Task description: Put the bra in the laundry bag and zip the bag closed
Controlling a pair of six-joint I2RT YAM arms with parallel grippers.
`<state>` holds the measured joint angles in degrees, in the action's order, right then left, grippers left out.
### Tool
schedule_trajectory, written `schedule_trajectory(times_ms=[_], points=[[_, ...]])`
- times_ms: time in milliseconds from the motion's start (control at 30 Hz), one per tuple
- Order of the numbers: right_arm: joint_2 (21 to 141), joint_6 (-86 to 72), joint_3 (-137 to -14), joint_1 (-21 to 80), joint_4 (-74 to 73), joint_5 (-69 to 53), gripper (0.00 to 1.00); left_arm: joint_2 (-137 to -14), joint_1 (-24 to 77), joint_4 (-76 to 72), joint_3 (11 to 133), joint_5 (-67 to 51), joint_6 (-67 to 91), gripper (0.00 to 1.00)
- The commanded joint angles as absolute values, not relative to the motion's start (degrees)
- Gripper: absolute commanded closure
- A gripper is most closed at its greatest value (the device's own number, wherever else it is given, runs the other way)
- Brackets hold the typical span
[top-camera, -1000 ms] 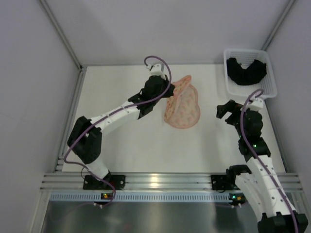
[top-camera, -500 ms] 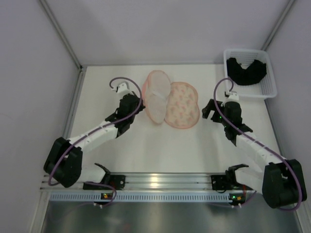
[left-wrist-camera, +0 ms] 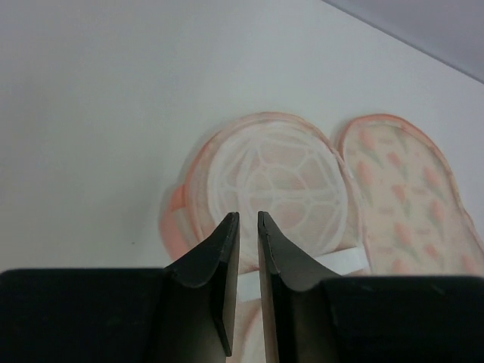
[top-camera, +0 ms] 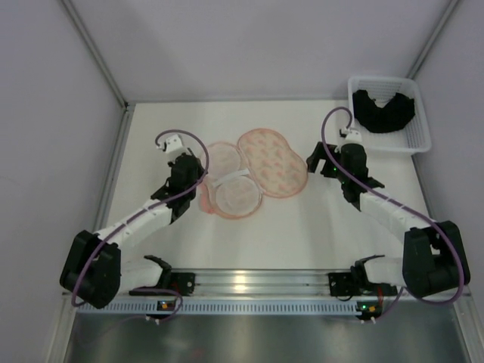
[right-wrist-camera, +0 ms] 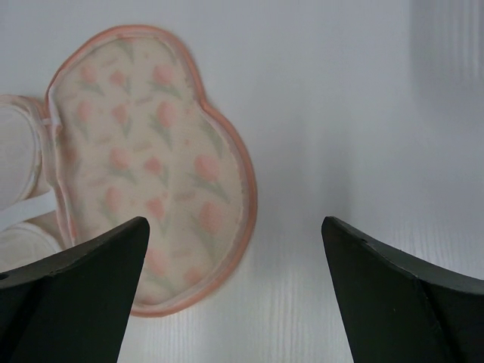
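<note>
From above, the laundry bag [top-camera: 272, 162] lies opened flat mid-table, while the bra [top-camera: 386, 110] sits in the white basket [top-camera: 420, 136] at the far right corner (so loading and zipping both look left to do). The left gripper [top-camera: 198, 185] is at the bag's left edge, the right gripper [top-camera: 318, 162] just beside its right edge. Only the left wrist view shows that arm's jaws drawn narrow, nothing clearly pinched. The right wrist view shows its jaws wide and empty.

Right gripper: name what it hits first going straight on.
Probably the pink rim of the laundry bag, centred between the open fingers of the right gripper; depth is unclear, so possibly bare table just beside it.
</note>
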<state>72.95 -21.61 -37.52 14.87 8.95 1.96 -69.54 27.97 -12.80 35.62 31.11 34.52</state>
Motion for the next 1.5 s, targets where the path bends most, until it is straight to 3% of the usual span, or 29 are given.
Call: schedule_trajectory(times_ms=[0,67,133,167,267,467,633,933,1067,1167,1200,1233,1467], points=[[72.95,-20.83,-39.03,15.29,11.33,0.44,0.01,-68.46,24.53,-11.71,37.79,25.77,26.65,0.79],[72.08,-21.18,-38.41,15.38,11.43,-1.40,0.01,-69.52,22.68,-9.24,39.63,24.35,25.06,0.73],[71.37,-21.01,-37.80,15.47,11.34,-1.67,0.01,-70.92,21.45,-4.51,41.73,24.96,24.78,0.58],[70.85,-20.74,-37.62,15.64,11.51,-1.67,0.01,-71.36,20.84,-3.35,42.53,24.26,25.05,0.34],[71.97,-19.08,-38.05,16.43,12.30,-1.67,0.00,-74.08,19.78,-0.27,46.14,18.83,28.19,0.28],[78.39,-18.98,-43.15,17.05,10.12,-1.32,0.01,-83.57,19.77,-0.26,47.63,16.53,37.78,0.39],[79.19,-18.81,-44.56,17.05,9.67,-0.26,0.01,-86.66,19.78,1.76,45.79,18.19,43.77,0.55],[77.87,-17.14,-47.81,16.96,5.98,4.74,0.00,-91.57,19.69,-1.56,44.56,19.16,43.24,0.56],[77.52,-16.09,-49.91,16.79,4.05,8.16,0.01,-95.79,19.60,-2.54,44.91,18.81,43.42,0.67],[77.08,-14.94,-53.43,16.18,0.71,10.97,0.01,-95.98,18.46,-5.53,44.12,16.71,41.85,0.78],[76.91,-14.59,-55.53,16.00,0.18,13.16,0.01,-95.80,17.24,-6.41,44.03,14.18,41.05,0.91],[76.82,-14.42,-56.50,15.82,0.00,14.23,0.01,-95.71,16.36,-7.63,44.03,12.93,40.09,0.95],[77.17,-12.92,-60.73,11.88,-3.51,20.22,0.01,-103.07,7.92,-7.65,57.71,-2.78,22.08,1.00]])
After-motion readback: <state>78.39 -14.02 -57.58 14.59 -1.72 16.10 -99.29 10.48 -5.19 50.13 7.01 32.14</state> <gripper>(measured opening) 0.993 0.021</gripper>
